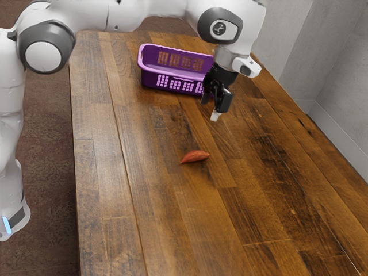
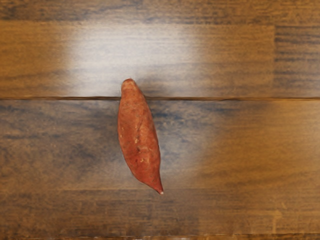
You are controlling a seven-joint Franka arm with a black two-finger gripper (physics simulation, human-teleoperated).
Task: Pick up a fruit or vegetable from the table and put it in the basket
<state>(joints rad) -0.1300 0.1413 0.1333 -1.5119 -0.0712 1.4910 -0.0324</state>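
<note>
The black pincer (image 1: 211,108) hangs released, fingers apart, right of upper centre in the exterior view, above the wooden table (image 1: 172,224). The purple basket (image 1: 150,79) stands on the table at upper centre, its right end partly hidden behind the pincer. The reddish sweet potato (image 1: 195,156) lies on the table near the frame's middle, well apart from the basket. The white arm (image 1: 118,14) spans the top left.

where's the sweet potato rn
Near the middle of the exterior view, the sweet potato lies on the table, in front of the basket and lower than the gripper.
</note>
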